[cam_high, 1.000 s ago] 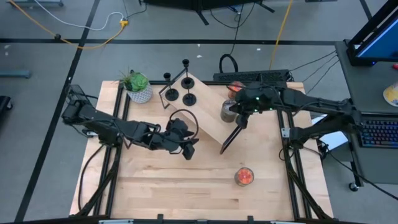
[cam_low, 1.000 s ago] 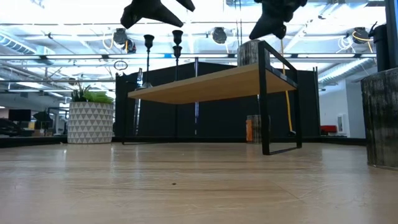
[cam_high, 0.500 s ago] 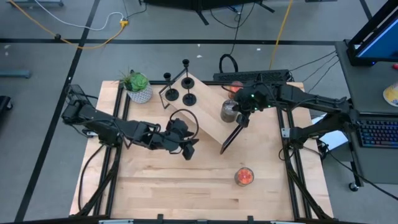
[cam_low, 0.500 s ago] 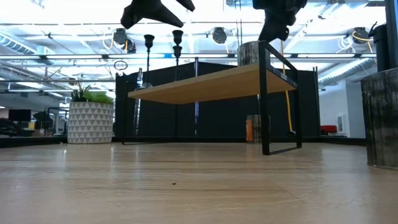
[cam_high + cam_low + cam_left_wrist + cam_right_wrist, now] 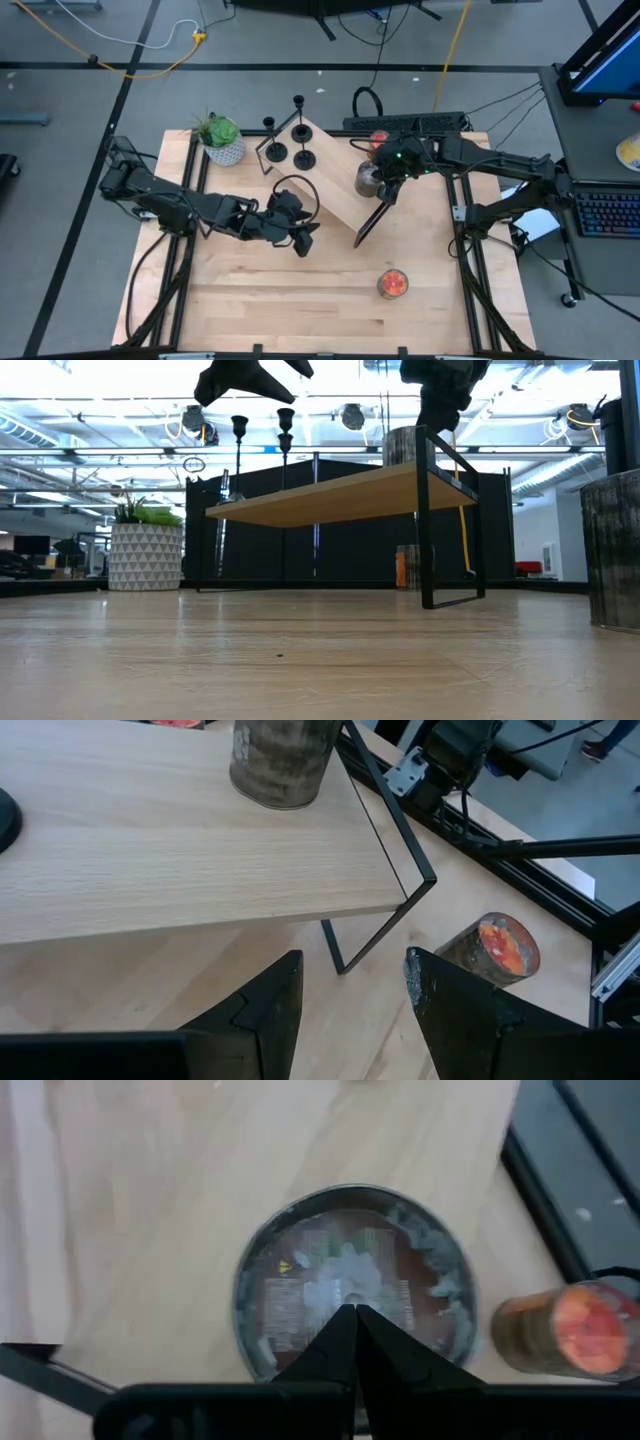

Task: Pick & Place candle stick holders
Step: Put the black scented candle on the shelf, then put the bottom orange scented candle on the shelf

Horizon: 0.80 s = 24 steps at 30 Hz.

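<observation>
Currently the right arm reaches in from the worktop's right edge, elbow bent, its tool poised straight over the grey jar candle on the small wooden shelf. Right wrist view: right tool fingers pressed together tip to tip, pointing down at the jar's centre; touching the wax or not, cannot tell. Jar holds pale, mottled wax.

Left arm stretches high over the worktop from the left edge, left tool just off the shelf's near-left side. Left wrist view: fingers spread, nothing between them, aimed toward the shelf's black wire leg.

Candle stick holders: three black ones grouped at the shelf's far-left end, all three disc bases on the shelf. Low view shows two stems upright above the shelf top.

Plant pot with green plant sits left of the shelf, near the holders. One orange-red jar candle stands on the worktop well in front of the shelf; another sits behind the shelf's right end, near the grey jar.
</observation>
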Tool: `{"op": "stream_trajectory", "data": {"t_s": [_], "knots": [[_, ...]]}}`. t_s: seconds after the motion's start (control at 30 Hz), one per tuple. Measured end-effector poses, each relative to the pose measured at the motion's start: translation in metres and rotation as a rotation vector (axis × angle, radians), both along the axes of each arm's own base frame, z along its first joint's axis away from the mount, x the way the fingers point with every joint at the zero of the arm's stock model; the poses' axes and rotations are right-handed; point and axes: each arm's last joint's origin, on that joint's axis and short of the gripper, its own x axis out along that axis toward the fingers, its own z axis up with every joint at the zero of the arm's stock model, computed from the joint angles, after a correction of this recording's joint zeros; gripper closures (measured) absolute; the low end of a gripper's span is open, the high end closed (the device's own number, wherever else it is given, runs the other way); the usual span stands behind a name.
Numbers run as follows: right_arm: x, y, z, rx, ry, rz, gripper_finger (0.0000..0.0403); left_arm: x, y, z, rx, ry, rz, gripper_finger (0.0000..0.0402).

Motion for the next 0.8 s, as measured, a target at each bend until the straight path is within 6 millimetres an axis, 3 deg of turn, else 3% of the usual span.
{"op": "stream_trajectory", "data": {"t_s": [0.3, 0.47, 0.6, 0.8], "knots": [[-0.023, 0.008, 0.025, -0.104, -0.108, -0.035, 0.0403, 0.0, 0.0, 0.0, 0.006, 0.002, -0.004, 0.0218], [-0.045, 0.026, 0.035, 0.026, -0.141, 0.023, 0.0403, 0.0, 0.0, 0.0, 0.007, 0.003, -0.005, 0.0218], [-0.062, 0.047, 0.031, 0.2, -0.05, 0.111, 0.0403, 0.0, 0.0, 0.0, 0.011, 0.005, -0.008, 0.0218], [-0.082, 0.078, 0.021, 0.327, 0.177, 0.112, 0.0403, 0.0, 0.0, 0.0, 0.012, 0.005, -0.008, 0.0218]]}}
